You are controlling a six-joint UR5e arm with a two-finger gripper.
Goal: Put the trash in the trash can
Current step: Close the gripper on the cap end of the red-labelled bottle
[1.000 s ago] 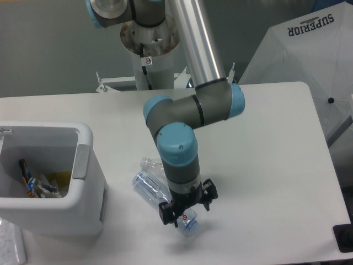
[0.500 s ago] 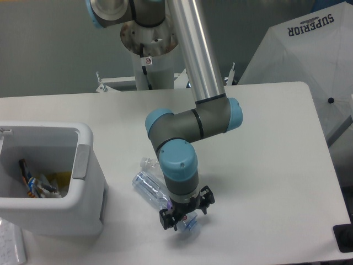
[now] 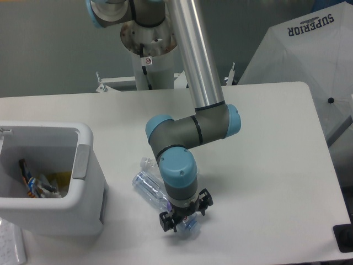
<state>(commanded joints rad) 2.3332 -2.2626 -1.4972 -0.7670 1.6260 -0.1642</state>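
Lowered since earlier, claw (image 3: pixel 185 221) straddles the longer bottle's (image 3: pixel 150 186) capped end.

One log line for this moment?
phase: grasp approach | gripper: low over clear plastic bottle, open | boxy white trash can: left, apart

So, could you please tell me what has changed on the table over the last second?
The gripper has come down over the blue-capped end of the longer clear plastic bottle, and the arm's elbow has sunk with it. The jaws have not closed. The bottle itself, the shorter clear bottle behind it and the boxy white plastic bin have not moved.
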